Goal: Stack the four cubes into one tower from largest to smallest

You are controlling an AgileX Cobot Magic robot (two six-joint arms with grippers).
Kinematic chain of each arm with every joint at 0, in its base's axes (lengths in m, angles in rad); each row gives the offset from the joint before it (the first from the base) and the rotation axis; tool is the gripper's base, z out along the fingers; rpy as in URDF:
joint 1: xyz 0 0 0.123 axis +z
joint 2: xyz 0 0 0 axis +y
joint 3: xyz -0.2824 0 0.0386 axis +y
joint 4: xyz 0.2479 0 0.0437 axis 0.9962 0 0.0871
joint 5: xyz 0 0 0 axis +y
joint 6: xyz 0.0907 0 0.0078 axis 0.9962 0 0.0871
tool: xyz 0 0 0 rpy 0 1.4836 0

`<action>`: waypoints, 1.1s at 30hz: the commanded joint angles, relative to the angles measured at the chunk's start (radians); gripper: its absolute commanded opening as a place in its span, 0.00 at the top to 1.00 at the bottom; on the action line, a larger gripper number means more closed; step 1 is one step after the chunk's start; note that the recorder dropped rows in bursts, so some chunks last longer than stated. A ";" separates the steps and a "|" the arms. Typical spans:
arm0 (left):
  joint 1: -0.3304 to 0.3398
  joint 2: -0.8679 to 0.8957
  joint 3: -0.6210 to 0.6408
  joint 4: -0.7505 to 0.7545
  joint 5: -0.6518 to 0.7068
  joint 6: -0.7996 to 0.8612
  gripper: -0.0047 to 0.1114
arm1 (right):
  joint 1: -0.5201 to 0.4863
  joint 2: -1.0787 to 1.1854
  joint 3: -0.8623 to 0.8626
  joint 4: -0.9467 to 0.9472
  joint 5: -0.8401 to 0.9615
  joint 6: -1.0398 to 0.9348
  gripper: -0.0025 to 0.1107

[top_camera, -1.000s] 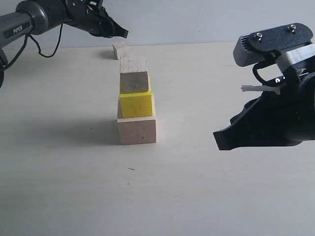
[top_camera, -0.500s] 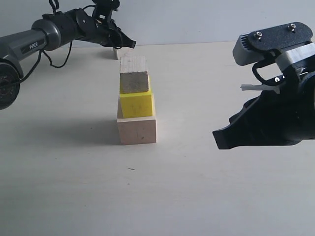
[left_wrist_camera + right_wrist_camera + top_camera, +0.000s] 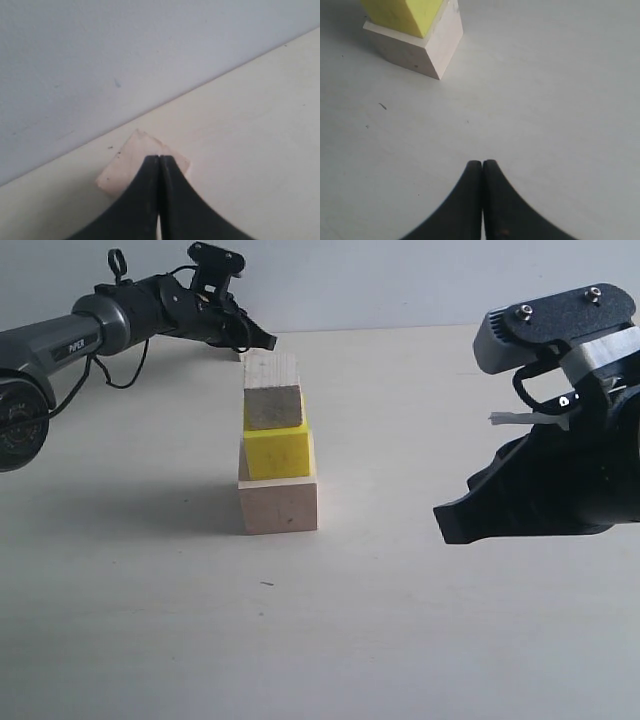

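Note:
A three-cube column stands mid-table: a large pale wood cube point(image 3: 278, 505) at the bottom, the yellow cube point(image 3: 278, 450) on it, and a smaller pale wood cube point(image 3: 272, 390) on top. The smallest pale wood cube point(image 3: 125, 162) lies alone at the table's far edge by the wall. My left gripper point(image 3: 266, 341) is shut and empty, its tips point(image 3: 159, 158) just over that cube. The exterior view hides the cube behind the gripper and the column. To the right of the column my right gripper point(image 3: 450, 525) hangs shut and empty point(image 3: 482, 162). Its wrist view shows the large cube point(image 3: 417, 47) and the yellow cube point(image 3: 405, 12).
A pale wall point(image 3: 125, 45) rises right behind the far cube. The left arm point(image 3: 90, 330) and its cable stretch across the back left. The right arm's bulk point(image 3: 560, 440) fills the right side. Bare tabletop point(image 3: 300, 640) lies in front.
My left arm has reached right and down along the back edge, and its shut tips now cover the far small cube. The column and the right arm have not moved.

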 commanded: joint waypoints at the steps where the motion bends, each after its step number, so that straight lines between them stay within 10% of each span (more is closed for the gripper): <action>1: -0.002 -0.015 0.003 0.034 0.107 -0.008 0.96 | -0.001 -0.008 0.004 -0.015 -0.007 -0.008 0.98; 15: 0.019 -0.065 0.008 0.229 0.297 -0.123 0.96 | -0.001 -0.008 0.004 -0.016 -0.002 -0.008 0.98; 33: 0.016 -0.084 0.008 0.036 0.137 0.032 0.96 | -0.001 -0.008 0.004 -0.011 -0.004 -0.008 0.98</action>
